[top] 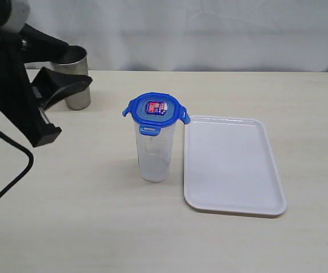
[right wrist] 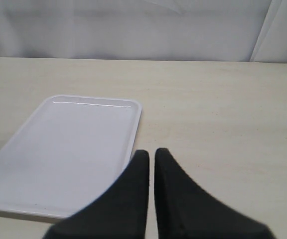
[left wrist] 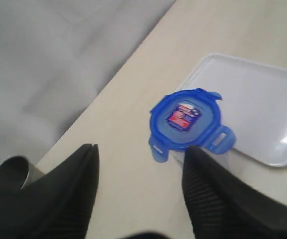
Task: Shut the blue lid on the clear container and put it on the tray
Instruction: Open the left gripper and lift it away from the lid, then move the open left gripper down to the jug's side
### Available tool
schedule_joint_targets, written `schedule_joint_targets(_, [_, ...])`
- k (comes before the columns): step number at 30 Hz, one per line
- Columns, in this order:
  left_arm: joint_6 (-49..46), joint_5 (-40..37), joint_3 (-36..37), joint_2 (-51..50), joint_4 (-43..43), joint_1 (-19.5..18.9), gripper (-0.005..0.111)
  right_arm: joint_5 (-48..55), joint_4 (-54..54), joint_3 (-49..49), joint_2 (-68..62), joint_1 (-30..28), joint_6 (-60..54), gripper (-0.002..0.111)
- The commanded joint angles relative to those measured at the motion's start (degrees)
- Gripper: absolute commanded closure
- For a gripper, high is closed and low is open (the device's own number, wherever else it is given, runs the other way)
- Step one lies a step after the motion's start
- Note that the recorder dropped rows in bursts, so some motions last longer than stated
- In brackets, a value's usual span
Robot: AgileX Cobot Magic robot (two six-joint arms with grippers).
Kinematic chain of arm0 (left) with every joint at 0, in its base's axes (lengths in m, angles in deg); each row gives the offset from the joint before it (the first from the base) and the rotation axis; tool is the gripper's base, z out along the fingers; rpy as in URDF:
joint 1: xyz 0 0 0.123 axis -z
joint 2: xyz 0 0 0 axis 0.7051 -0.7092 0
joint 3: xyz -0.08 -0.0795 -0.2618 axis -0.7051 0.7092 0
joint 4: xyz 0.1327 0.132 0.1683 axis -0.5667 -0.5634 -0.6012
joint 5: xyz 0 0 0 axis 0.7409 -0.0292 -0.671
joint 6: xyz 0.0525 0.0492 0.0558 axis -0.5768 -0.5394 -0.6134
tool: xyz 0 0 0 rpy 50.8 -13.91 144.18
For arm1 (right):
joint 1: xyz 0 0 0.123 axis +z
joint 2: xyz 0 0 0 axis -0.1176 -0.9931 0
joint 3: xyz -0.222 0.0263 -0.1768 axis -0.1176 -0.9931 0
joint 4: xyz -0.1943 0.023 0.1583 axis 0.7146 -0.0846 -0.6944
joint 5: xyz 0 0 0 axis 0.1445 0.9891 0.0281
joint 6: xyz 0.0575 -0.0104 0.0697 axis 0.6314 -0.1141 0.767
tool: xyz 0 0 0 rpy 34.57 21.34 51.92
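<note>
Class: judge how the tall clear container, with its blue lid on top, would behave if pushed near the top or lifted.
Probably tips easily: the clear container is tall and narrow on a small base. Likely light: it looks empty under the blue lid. Its smooth tapered wall may slip in a grip.

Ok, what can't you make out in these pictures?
Lid sticker: print too small in exterior view, blurred in left wrist view.
Cup: partly behind left arm in exterior view.
Container: mostly under lid in left wrist view.
Right gripper: outside exterior view.
</note>
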Motion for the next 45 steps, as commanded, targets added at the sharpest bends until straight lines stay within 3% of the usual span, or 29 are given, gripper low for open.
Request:
schedule_joint_targets(1, [1.3, 9.4, 3.2, 0.2, 7.8, -5.6, 0.057, 0.1, -0.1, -0.2, 0.3, 0.0, 0.3, 0.104])
schedule_joint_targets(7, [1.1, 16.7, 6.1, 0.2, 13.4, -11.4, 0.057, 0.1, -0.1, -0.2, 0.3, 0.0, 0.3, 0.104])
schedule_joint_targets(10, [1.8, 25.5, 8.4, 0.2, 17.0, -12.7, 0.057, 0.1, -0.1, -0.2, 0.3, 0.0, 0.3, 0.104])
schedule_joint_targets(14, [14.5, 39.8, 13.8, 0.2, 14.1, -12.5, 0.057, 0.1, -0.1, -0.2, 0.3, 0.0, 0.3, 0.104])
schedule_joint_targets(17, [33.4, 49.0, 18.6, 0.2, -0.4, -12.5, 0.057, 0.1, -0.1, -0.2, 0.3, 0.0, 0.3, 0.104])
schedule_joint_targets(21, [63.2, 54.2, 18.4, -0.9, -38.9, -12.5, 0.057, 0.1, -0.1, -0.2, 0.3, 0.0, 0.3, 0.104])
schedule_joint_targets(23, [71.0, 55.6, 17.3, -2.7, -47.4, -12.5, 0.057, 0.1, -0.1, -0.2, 0.3, 0.0, 0.3, 0.104])
schedule_joint_targets(28, [76.8, 56.1, 16.8, -8.8, -54.3, -16.9, 0.057, 0.1, -0.1, -0.2, 0.3, 0.0, 0.3, 0.104])
schedule_joint_targets(33, [81.8, 68.2, 19.2, -12.8, -67.8, -24.1, 0.057, 0.1, -0.1, -0.2, 0.3, 0.0, 0.3, 0.104])
schedule_joint_targets(38, [81.0, 70.9, 21.2, -21.0, -75.8, -30.1, 0.057, 0.1, -0.1, -0.2, 0.3, 0.0, 0.3, 0.104])
schedule_joint_targets(45, [71.2, 70.5, 21.8, -33.8, -70.9, -31.9, 0.057, 0.1, -0.1, -0.2, 0.3, 0.0, 0.3, 0.104])
